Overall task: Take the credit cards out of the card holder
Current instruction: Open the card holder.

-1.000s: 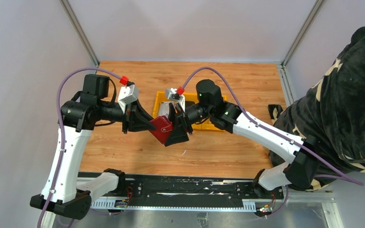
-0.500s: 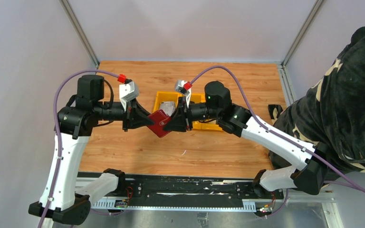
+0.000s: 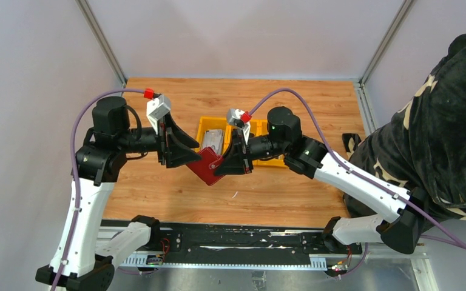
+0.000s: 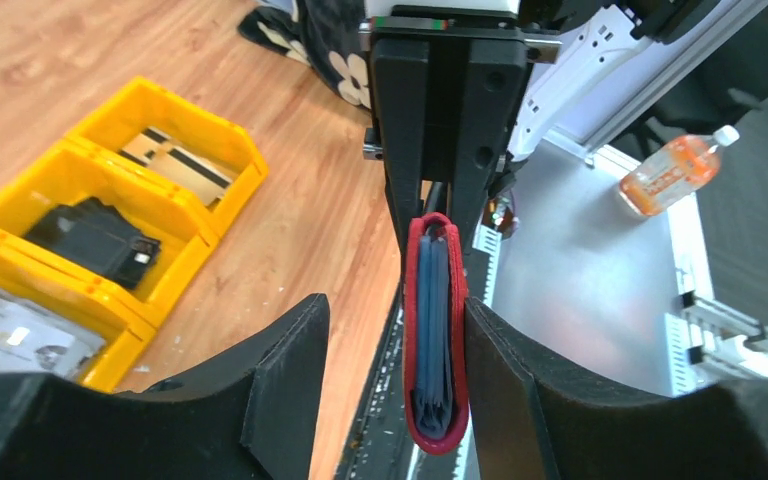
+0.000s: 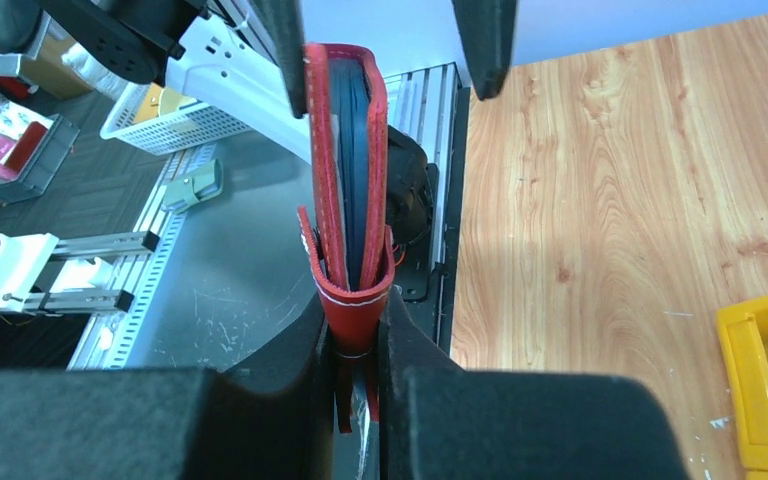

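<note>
The dark red card holder (image 3: 208,167) hangs folded shut above the table between both grippers. My right gripper (image 5: 357,310) is shut on its end with the closing tab; it also shows in the top view (image 3: 223,165). My left gripper (image 4: 395,305) is open around the holder's other end (image 4: 435,330), which rests against one finger (image 4: 520,390); the other finger (image 4: 285,380) stands apart. In the top view the left gripper (image 3: 189,156) meets the holder from the left. Only grey-blue layers (image 5: 355,150) show inside; no credit card can be told apart.
A yellow three-compartment bin (image 3: 203,124) sits behind the grippers with cards and a black item in it; it also shows in the left wrist view (image 4: 150,95). A dark patterned fleece (image 3: 449,121) lies heaped at the right. The table's front rail (image 3: 218,239) lies below.
Both wrists have turned and shifted slightly and the right arm has drawn back to the right. The card holder stays in the air between the grippers.
</note>
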Tool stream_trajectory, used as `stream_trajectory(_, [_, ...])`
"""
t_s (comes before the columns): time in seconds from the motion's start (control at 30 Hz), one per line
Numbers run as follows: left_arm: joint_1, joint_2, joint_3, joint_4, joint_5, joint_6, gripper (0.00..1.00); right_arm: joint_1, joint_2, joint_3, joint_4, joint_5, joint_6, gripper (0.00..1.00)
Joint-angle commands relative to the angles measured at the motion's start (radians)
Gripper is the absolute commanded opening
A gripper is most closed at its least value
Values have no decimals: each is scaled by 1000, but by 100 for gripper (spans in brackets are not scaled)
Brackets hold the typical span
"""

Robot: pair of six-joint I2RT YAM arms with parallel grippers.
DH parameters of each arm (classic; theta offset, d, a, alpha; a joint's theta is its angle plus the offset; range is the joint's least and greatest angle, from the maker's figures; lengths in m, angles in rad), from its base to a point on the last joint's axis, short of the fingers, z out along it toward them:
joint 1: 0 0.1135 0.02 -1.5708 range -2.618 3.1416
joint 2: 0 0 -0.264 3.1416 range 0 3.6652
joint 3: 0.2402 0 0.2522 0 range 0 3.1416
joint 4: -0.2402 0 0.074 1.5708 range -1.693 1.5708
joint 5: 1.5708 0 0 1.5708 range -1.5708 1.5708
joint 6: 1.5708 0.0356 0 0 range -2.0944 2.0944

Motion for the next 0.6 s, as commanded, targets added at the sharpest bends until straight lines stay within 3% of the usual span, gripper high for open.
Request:
stream_trajectory(0.0, [0,13,-32,57,25,-119,56,5,-18,33,-57,-18,-80,0])
stream_trajectory(0.3, [-1,-58,-133,63,21,-134,56,5,56,120,-135,78,-123,0])
stream_trajectory(0.37, [-1,-73,-141,61,21,-111,48,5,58,123,-138,69,-128,1])
stream_trajectory(0.43, [0,-77,-135,65,-6,-90,31,5,59,132,-156,73,-141,9])
stream_trajectory(0.5, [-1,-73,-125,70,-62,-69,16,5,56,137,-176,116,-148,30])
stream_trajectory(0.57, [-1,-78,-123,73,-125,-40,8,5,45,133,-181,255,-125,48])
